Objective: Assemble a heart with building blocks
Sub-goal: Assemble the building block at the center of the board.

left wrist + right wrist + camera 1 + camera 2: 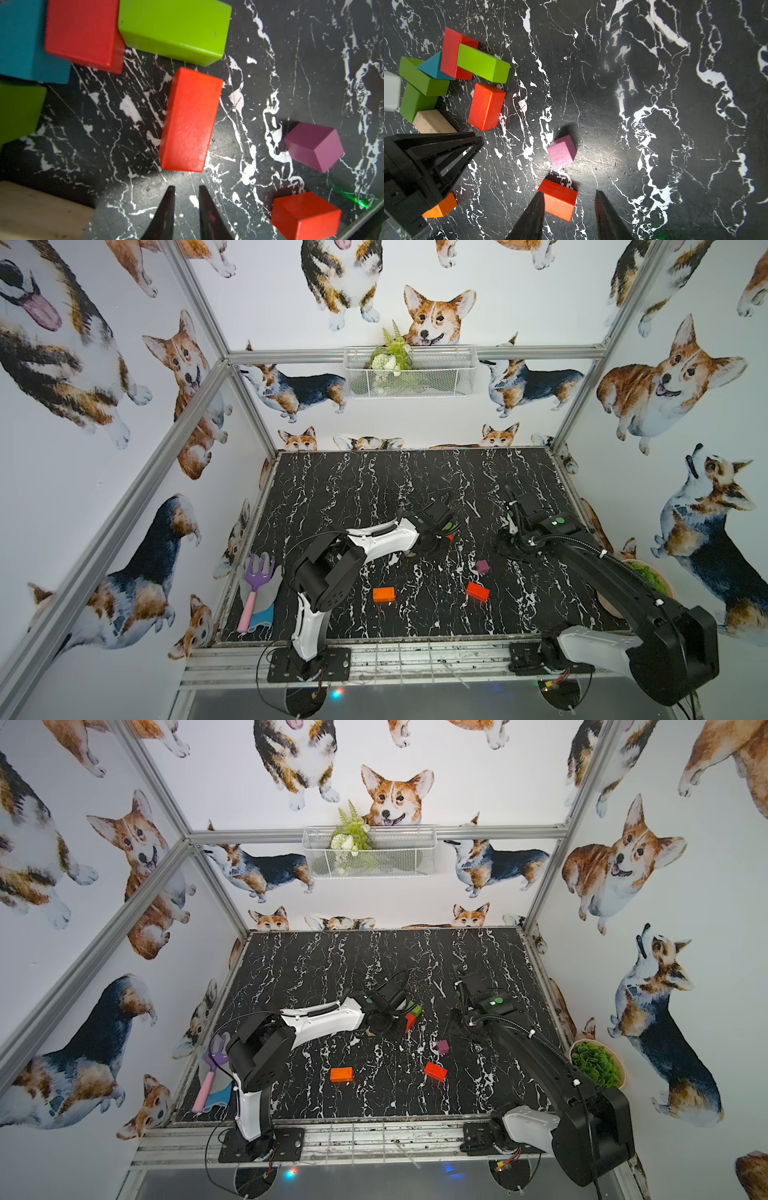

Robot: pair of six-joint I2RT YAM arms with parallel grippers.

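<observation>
Half-built heart (446,68) in the middle of the desk (374,489); orange-red bar (190,120) lying just short of its lime bar (176,31). Left pincer (186,188) empty, slightly parted, just behind that bar: best drawn straight back, no nudging. Right pincer (569,193) parted, empty, near a red block (560,203) and the purple cube (561,151).

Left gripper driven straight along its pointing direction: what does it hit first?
Likely the red-orange block dead ahead of the left gripper, though depth is unclear and the table may come first.
</observation>
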